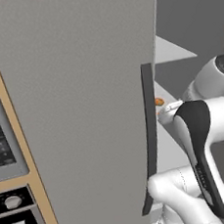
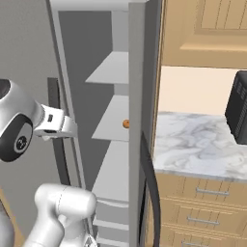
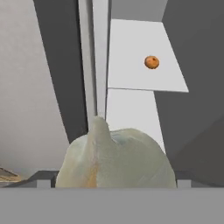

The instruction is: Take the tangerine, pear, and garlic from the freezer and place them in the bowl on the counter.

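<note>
- Freezer [image 1: 84, 112]: the tall grey unit. In the left base view its flat door fills most of the frame. In the right base view the door stands open and we look into the grey compartment.
- Counter [image 2: 193, 144]: white-and-grey marbled top, just right of the freezer. Tan drawers [image 2: 207, 198] with metal bar handles sit beneath it. A dark appliance [image 2: 239, 106] stands at the counter's far right edge.
- Arm [image 1: 200, 138]: white with dark joints. It rises beside the open door edge and reaches towards the compartment.
- Door handle [image 1: 151, 129]: long, dark and curved, running vertically along the door's free edge.
- Inner shelves [image 2: 113, 125]: pale grey, stacked one above another.
- Gripper [image 3: 114, 178]: the claw is spread wide with the garlic between its tips. The bulb hangs in front of the compartment with nothing under it, so we read this as a wide grip on the bulb.
- Garlic [image 3: 116, 159]: pale cream bulb with its pointed tip up, close to the hand camera and well apart from the shelves behind it.
- Tangerine [image 3: 152, 62]: tiny orange fruit sitting alone on a middle shelf. We also see it near the shelf's right side in the right base view [image 2: 126, 124] and peeking past the door edge in the left base view [image 1: 159, 101].
</note>
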Controlling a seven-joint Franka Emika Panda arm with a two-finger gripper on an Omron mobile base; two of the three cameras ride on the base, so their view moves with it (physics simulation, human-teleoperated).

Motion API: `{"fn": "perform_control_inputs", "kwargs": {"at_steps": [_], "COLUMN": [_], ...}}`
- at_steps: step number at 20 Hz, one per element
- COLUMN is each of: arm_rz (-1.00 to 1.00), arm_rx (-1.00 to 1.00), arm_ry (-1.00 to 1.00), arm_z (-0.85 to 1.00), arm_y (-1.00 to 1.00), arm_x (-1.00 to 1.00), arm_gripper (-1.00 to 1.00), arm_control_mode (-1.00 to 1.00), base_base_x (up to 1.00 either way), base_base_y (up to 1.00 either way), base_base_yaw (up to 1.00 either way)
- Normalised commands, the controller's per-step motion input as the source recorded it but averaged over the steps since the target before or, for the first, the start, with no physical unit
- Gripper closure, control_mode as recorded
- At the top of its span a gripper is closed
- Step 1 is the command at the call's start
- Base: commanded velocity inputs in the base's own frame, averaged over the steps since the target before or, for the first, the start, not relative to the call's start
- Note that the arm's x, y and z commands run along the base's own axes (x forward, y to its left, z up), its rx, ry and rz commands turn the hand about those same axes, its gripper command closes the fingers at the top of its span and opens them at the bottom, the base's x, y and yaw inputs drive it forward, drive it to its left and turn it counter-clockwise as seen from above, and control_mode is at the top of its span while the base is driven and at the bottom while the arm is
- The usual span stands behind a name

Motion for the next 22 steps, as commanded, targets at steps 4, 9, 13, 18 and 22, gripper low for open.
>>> {"fn": "perform_control_inputs", "kwargs": {"at_steps": [4,9,13,18,22], "arm_rz": [0.0,0.0,0.0,0.0,0.0], "arm_rx": [0.0,0.0,0.0,0.0,0.0], "arm_ry": [0.0,0.0,0.0,0.0,0.0], "arm_z": [0.0,0.0,0.0,0.0,0.0], "arm_y": [0.0,0.0,0.0,0.0,0.0], "arm_x": [0.0,0.0,0.0,0.0,0.0], "arm_gripper": [1.0,1.0,1.0,1.0,1.0], "arm_control_mode": [1.0,1.0,1.0,1.0,1.0], "base_base_x": [-1.0,-1.0,-0.96,-0.06,0.03], "base_base_y": [0.01,0.04,-0.24,-1.0,-1.0], "base_base_yaw": [-0.01,0.0,-0.08,-0.04,0.0]}}
